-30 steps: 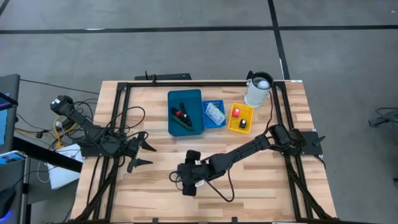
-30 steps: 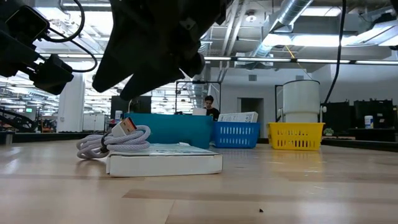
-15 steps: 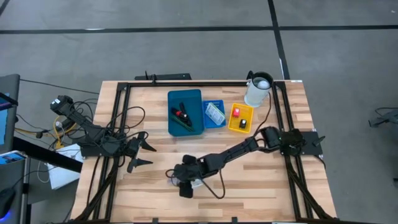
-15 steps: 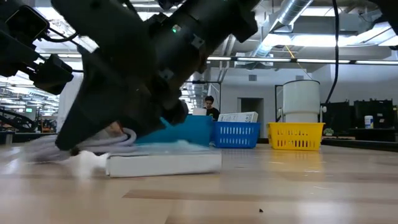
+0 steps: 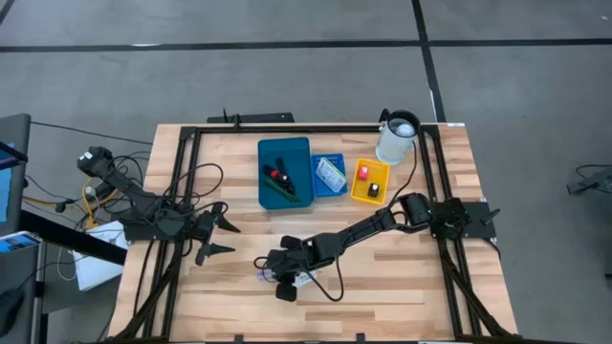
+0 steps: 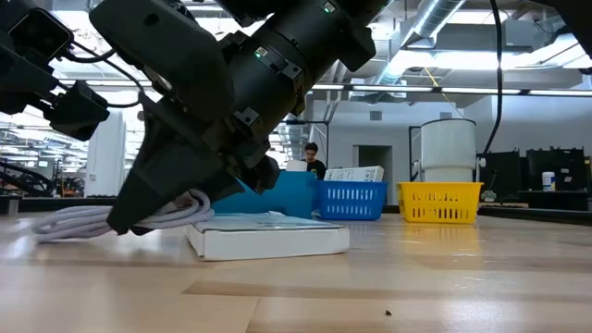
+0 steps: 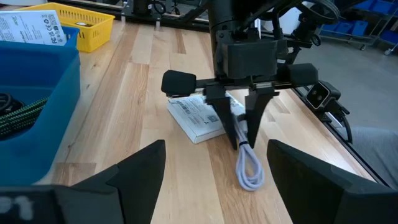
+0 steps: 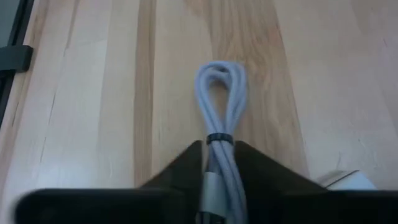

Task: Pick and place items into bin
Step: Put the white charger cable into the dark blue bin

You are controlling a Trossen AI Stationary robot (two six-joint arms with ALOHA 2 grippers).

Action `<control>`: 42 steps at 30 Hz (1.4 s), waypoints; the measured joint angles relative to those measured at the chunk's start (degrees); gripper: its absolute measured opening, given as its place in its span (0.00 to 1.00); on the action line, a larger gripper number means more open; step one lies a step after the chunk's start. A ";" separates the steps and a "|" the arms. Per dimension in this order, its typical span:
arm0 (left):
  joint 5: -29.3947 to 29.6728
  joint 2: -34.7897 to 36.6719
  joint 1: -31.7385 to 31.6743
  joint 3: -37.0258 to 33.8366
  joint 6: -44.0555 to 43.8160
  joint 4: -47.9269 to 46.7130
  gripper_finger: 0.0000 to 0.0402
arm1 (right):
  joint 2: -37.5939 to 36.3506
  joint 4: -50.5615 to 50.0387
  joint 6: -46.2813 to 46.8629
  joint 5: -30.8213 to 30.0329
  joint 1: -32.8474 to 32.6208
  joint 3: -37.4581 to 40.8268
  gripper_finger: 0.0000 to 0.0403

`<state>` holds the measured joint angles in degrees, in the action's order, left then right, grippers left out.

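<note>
A light grey coiled cable point(image 8: 219, 93) with a black tie lies on the wooden table point(image 5: 382, 287) just left of a flat white printed box point(image 6: 268, 242). Both also show in the left wrist view, the cable point(image 7: 249, 171) and the box point(image 7: 196, 118). My right gripper point(image 7: 241, 140) stands over the cable, shut on it, near the table's middle front point(image 5: 277, 272). My left gripper point(image 5: 222, 239) waits open and empty at the table's left. My right gripper pinches the cable bundle between its two fingers just behind the black tie point(image 8: 217, 149). The fingers come from above, slanting toward the table's left. The cable lies on the table, and its looped end point(image 8: 219, 74) reaches out past the fingertips.
At the back stand a blue bin point(image 5: 285, 172) with dark items, a small blue basket point(image 5: 328, 175) with white packets, a yellow basket point(image 5: 370, 182) with red and black pieces, and a white jug point(image 5: 397, 139). Black frame rails run along both sides.
My right gripper has come down and gone toward the table's left, onto the cable. The cable, which lay coiled against the box's left end, now lies, still looped, between my right gripper's fingers to the left of the box. The box has slid a little to the right.
</note>
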<state>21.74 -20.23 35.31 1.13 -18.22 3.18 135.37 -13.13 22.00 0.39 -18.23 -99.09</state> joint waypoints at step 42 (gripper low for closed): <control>0.01 0.00 0.02 -0.02 -0.01 0.13 0.67 | -9.60 -7.50 -5.62 -49.99 7.29 -0.04 0.08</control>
<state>21.75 -20.23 35.33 1.10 -18.22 3.31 125.78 -20.63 16.38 -49.60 -10.93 -99.13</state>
